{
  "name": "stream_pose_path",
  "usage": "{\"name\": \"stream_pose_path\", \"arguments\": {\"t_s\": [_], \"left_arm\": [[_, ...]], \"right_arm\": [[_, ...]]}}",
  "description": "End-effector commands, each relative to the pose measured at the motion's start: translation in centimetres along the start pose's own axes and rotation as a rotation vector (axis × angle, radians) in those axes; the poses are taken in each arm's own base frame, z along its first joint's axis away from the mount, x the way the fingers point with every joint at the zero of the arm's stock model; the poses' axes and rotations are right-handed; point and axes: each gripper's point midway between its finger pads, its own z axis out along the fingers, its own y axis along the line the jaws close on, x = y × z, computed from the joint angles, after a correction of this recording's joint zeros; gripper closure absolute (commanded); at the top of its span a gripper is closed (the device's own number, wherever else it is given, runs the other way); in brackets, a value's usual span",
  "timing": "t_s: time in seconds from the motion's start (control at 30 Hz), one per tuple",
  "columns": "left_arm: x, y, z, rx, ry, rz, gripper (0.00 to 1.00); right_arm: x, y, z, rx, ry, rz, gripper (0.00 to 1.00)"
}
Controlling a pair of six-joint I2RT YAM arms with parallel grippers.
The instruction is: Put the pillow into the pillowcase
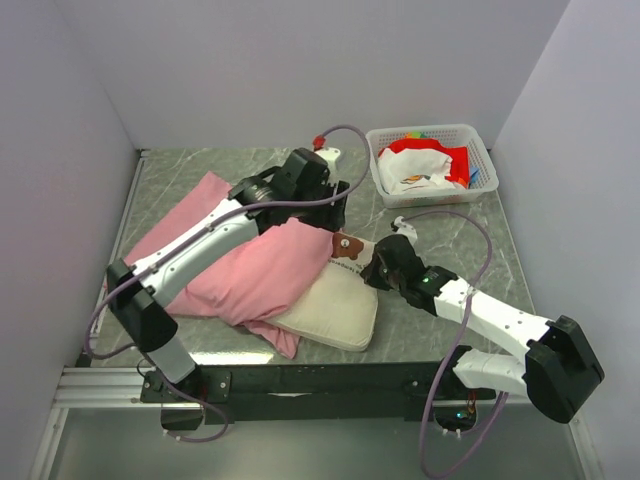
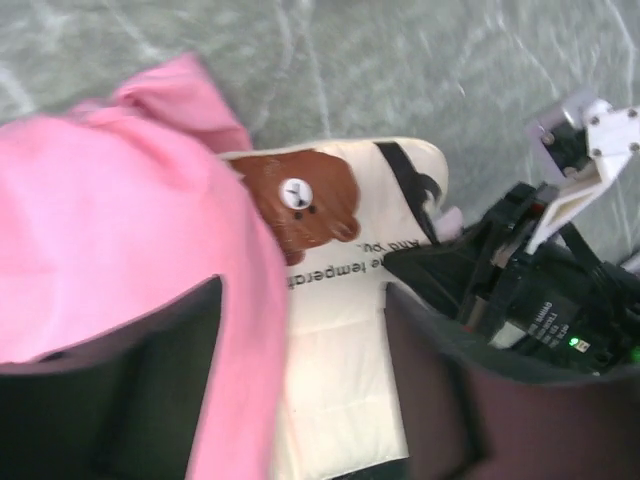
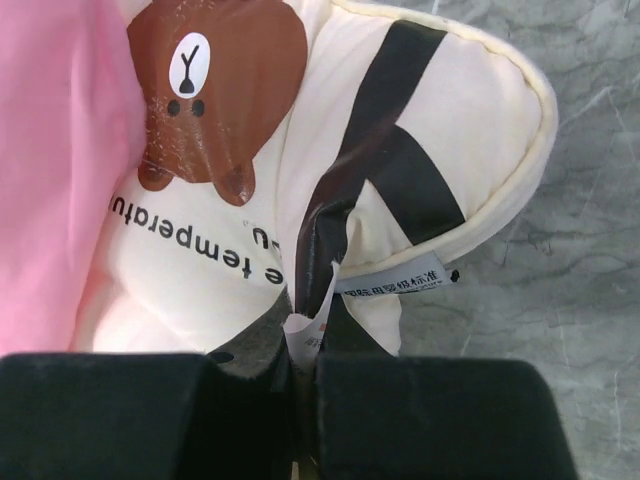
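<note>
Black and blocky, my right fingers fill the bottom of the right wrist view. They are clenched on a fold at the edge of the pillow, with a small paper tag caught in the pinch. Just beyond them a white label is sewn into the seam. Farther out are a brown bear face and a line of dark print. The pink pillowcase lies to the left of these fingers, lapping over the pillow's side.

My left fingers are spread wide and grasp nothing that I can see. Below the gap between them lie pink cloth on one side and cream cushion on the other.

Seen from above, the pillow rests on the tabletop between my two sets of fingers. Its end toward my right fingers is bare and the rest is covered in pink. I cannot tell whether it is partly inside the sack or only beneath it.

I judge the pillow light and squashy, so a pinch at the corner seam should hold better than one in the puffy middle. The pillowcase looks thin, limp and quick to slide. I would take one layer at the hem of its mouth to hold it open.
</note>
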Motion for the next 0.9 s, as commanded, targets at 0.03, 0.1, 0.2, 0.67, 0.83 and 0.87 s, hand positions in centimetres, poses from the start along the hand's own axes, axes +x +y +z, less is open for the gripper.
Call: {"name": "stream_pose_path", "arguments": {"t_s": [0.03,0.1,0.2,0.67,0.83,0.87], "left_arm": [[-1.9,5.1,-4.9,-0.255,-0.196,-0.196,0.19],[-0.4,7.3,-6.6,-0.329,-0.225,-0.267,0.12],[2.2,9.5,-8.4,-0.355,-0.27,-0.388,0.08],[16.4,9.0,-9.5,-0.217,-0.119,-0.513,0.01],[18.9,6.6,-9.3,-0.191,-0.079,-0.509,0.0],[19.5,6.4,-9.2,-0.198,-0.069,-0.509,0.01]], "right_arm": [[-1.1,0.6,-0.1,-0.028,-0.043,0.02,1.0],[-1.2,0.7,-0.2,-0.035,-0.045,0.021,0.94],[-1.1,0.9,-0.5,-0.044,-0.039,0.015,0.78],[-1.6,-0.6,-4.8,-0.066,-0.087,-0.006,0.0],[1.2,-0.9,-5.7,-0.139,-0.034,0.007,0.0],[2.3,-0.2,-6.0,-0.176,-0.005,0.009,0.0]]}}
